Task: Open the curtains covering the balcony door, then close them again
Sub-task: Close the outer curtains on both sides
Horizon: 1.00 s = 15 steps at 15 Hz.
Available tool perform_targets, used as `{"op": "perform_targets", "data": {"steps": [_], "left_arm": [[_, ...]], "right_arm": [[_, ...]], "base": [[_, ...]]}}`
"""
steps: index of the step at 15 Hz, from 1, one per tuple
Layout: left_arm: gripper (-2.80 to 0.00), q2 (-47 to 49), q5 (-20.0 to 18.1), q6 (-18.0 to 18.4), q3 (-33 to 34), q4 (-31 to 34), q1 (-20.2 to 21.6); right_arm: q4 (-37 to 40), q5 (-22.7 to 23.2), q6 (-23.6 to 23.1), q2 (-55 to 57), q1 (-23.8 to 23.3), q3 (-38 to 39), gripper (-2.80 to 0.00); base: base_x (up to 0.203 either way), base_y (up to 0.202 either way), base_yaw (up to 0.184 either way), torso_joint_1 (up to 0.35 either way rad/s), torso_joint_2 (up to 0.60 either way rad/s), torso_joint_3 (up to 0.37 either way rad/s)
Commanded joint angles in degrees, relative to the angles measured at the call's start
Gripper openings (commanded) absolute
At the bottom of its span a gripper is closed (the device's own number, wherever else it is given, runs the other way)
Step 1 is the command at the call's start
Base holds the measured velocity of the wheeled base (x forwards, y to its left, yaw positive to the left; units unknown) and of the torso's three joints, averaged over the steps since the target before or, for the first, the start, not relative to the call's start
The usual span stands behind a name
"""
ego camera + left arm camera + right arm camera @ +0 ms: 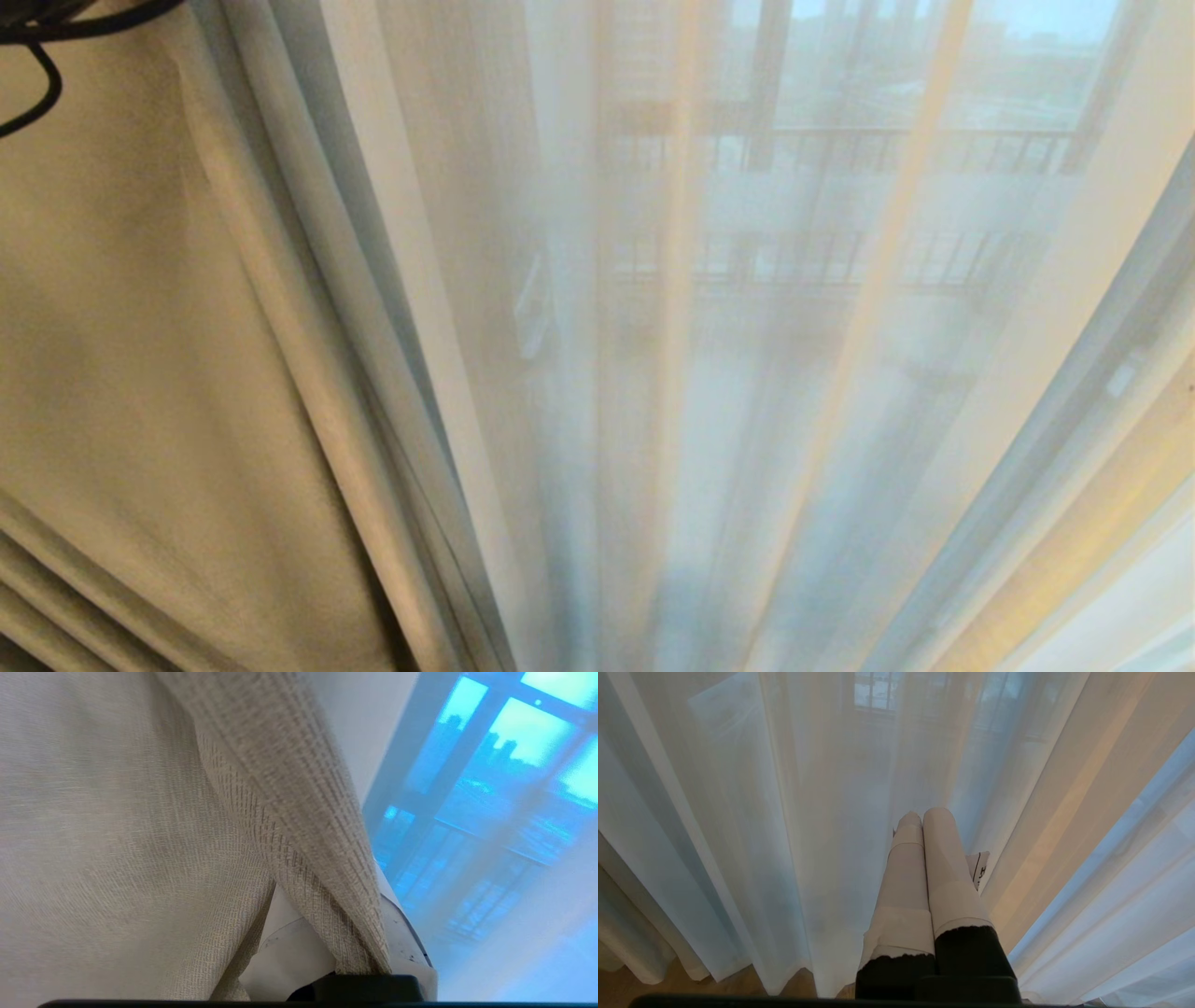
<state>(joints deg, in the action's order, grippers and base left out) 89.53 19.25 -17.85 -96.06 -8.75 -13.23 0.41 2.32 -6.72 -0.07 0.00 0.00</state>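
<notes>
The curtains hang in two layers. A heavy beige woven drape fills the left of the head view, and a thin white sheer covers the middle and right. The balcony door shows dimly through the sheer as dark frame bars. In the left wrist view my left gripper is shut on a fold of the drape, pinched between white-wrapped fingers whose tips the cloth hides. My right gripper is shut on nothing, close to the sheer.
A railing shows faintly behind the sheer. A black cable loops at the top left of the head view. Wooden floor shows under the sheer's hem. A small white tag sits beside my right gripper's fingers.
</notes>
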Motion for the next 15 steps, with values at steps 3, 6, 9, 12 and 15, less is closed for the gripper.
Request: {"op": "perform_targets", "data": {"steps": [3, 6, 9, 12, 15], "left_arm": [[-2.8, 0.5, 2.2, -0.2, 0.4, -0.1, -3.8], [-2.8, 1.2, 4.4, -0.2, 0.4, -0.2, -7.1], [-2.8, 1.8, 5.2, -0.3, 0.4, -0.2, -9.7], [-2.8, 2.6, 6.7, -0.3, 0.4, -0.3, -12.9], [-2.8, 3.6, 9.0, -0.3, 0.4, -0.4, -15.9]], "right_arm": [[-0.1, 0.0, -0.1, 0.1, 0.0, 0.0, -2.8], [0.0, 0.0, -0.1, 0.1, 0.0, 0.0, -2.8], [-0.1, 0.0, -0.1, 0.1, 0.0, 0.0, -2.8], [-0.1, 0.1, -0.1, 0.1, 0.0, 0.0, -2.8], [0.0, 0.1, -0.1, 0.1, 0.0, 0.0, -2.8]], "base": [[0.0, 0.0, 0.0, 0.0, 0.0, 0.0], [0.0, 0.0, 0.0, 0.0, 0.0, 0.0], [0.0, 0.0, 0.0, 0.0, 0.0, 0.0], [0.0, 0.0, 0.0, 0.0, 0.0, 0.0], [0.0, 0.0, 0.0, 0.0, 0.0, 0.0]]}}
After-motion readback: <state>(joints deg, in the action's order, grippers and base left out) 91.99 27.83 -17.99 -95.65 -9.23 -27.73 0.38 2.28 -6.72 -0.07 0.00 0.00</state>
